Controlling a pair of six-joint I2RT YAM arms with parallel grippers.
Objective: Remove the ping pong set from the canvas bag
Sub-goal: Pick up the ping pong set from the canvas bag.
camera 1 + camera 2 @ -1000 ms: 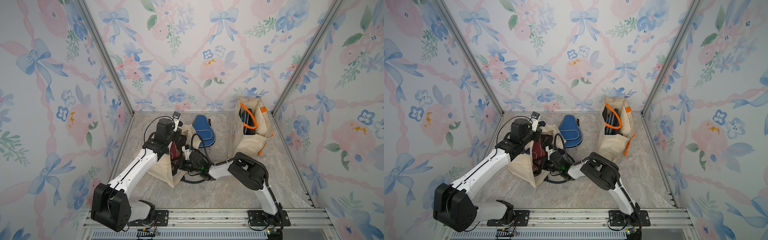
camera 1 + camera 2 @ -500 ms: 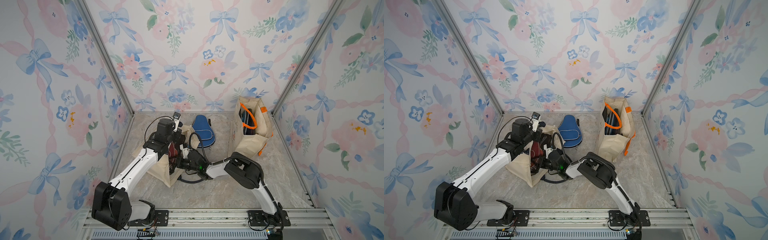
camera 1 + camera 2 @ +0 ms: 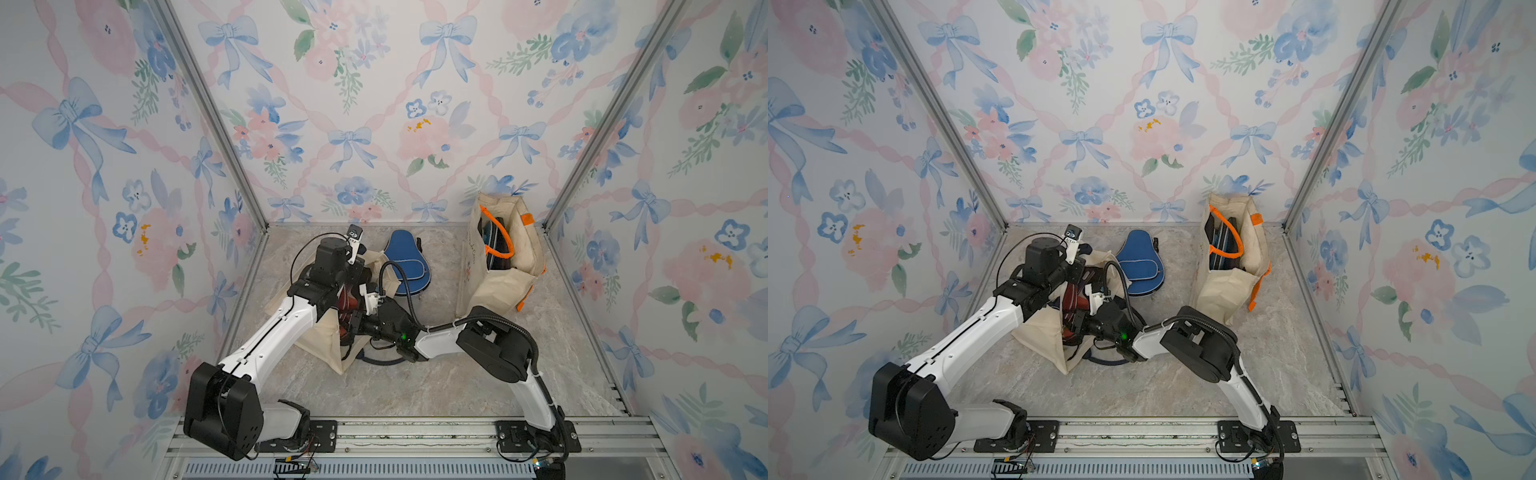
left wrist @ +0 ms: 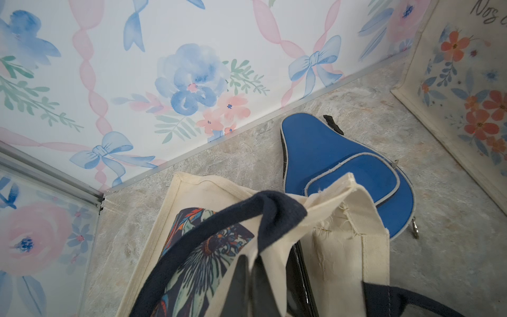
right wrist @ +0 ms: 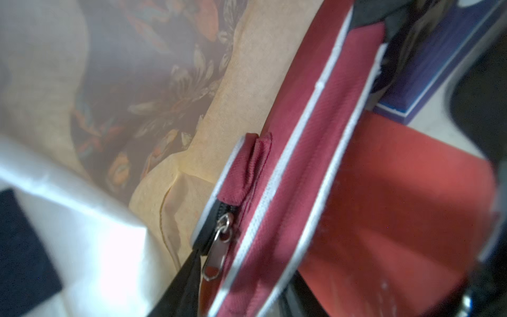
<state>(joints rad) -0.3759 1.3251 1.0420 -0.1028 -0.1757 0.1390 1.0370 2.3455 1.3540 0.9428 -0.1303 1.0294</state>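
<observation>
i am viewing the canvas bag (image 3: 318,338) standing on the left half of the worktop (image 3: 436,386), with its mouth facing up. the left gripper (image 4: 251,264) is pinching the cream rim of this bag, beside the navy handle (image 4: 274,203). its jaws are fully closed on the fabric. the right gripper (image 3: 352,325) is reaching into the bag mouth from the side. in the right wrist view, the maroon case (image 5: 301,142) is lying between the two jaws, which are standing partly apart. i cannot tell whether they are pressing on it. the case is sitting inside the bag, against the inner wall, with its zip pull (image 5: 216,252) showing. a red flat surface (image 5: 397,208) is lying just beside it. the blue case (image 3: 405,266) is lying flat on the worktop, just behind the bag. a second bag (image 3: 484,291) with orange handles is standing well apart, near the back right corner, holding dark items.
</observation>
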